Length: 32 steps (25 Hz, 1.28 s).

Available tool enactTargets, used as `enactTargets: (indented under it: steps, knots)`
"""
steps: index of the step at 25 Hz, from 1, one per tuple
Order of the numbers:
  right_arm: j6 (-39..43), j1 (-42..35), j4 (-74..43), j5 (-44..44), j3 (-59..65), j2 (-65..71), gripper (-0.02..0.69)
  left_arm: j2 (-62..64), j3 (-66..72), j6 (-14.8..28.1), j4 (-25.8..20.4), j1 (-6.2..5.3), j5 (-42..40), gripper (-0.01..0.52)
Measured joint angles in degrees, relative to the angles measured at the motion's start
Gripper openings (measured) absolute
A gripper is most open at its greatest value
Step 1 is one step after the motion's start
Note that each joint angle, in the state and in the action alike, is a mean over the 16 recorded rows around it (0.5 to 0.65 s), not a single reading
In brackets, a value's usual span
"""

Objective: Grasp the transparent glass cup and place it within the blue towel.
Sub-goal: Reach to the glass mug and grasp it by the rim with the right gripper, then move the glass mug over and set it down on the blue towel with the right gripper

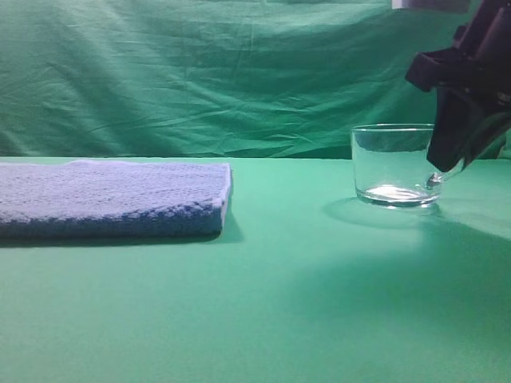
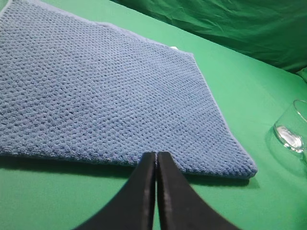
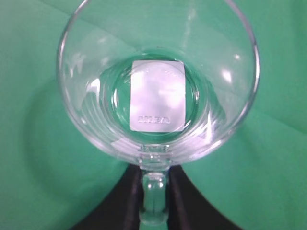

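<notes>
Right gripper (image 3: pixel 153 191) nearest the camera, its black fingers (image 3: pixel 125 201) closed on the loop handle of the transparent glass cup (image 1: pixel 393 165), cup upright on the green table (image 1: pixel 303 295), blue towel (image 1: pixel 112 195) flat and well apart at the left, left gripper (image 2: pixel 156 163) closed and holding nothing, near the towel edge.

The blue towel (image 1: pixel 112 199) lies left on the table (image 1: pixel 279 303), the transparent glass cup (image 1: pixel 391 163) stands well apart, right.

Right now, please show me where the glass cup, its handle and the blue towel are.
glass cup (image 1: pixel 393 163): exterior high view, front wall.
handle (image 3: pixel 153 196): right wrist view, loop between the fingers.
blue towel (image 2: pixel 105 100): left wrist view, top surface.
</notes>
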Motion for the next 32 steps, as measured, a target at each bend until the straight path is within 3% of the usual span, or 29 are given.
enactTargets:
  steps: [11, 20, 23, 32]
  knots:
    - [-0.42, 13.55, 0.06, 5.47, -26.66, 13.73, 0.101, 0.0, 0.0, 0.0, 0.0, 0.0, 0.0, 0.0]
    - [-0.83, 19.12, 0.08, 9.47, -43.13, 31.53, 0.107, 0.0, 0.0, 0.0, 0.0, 0.0, 0.0, 0.0]
    - [-0.86, 19.81, 0.08, 9.64, -45.91, 35.18, 0.152, 0.0, 0.0, 0.0, 0.0, 0.0, 0.0, 0.0]
    - [-0.74, 20.36, -0.2, 12.57, -48.89, 37.2, 0.378, 0.0, 0.0, 0.0, 0.0, 0.0, 0.0, 0.0]
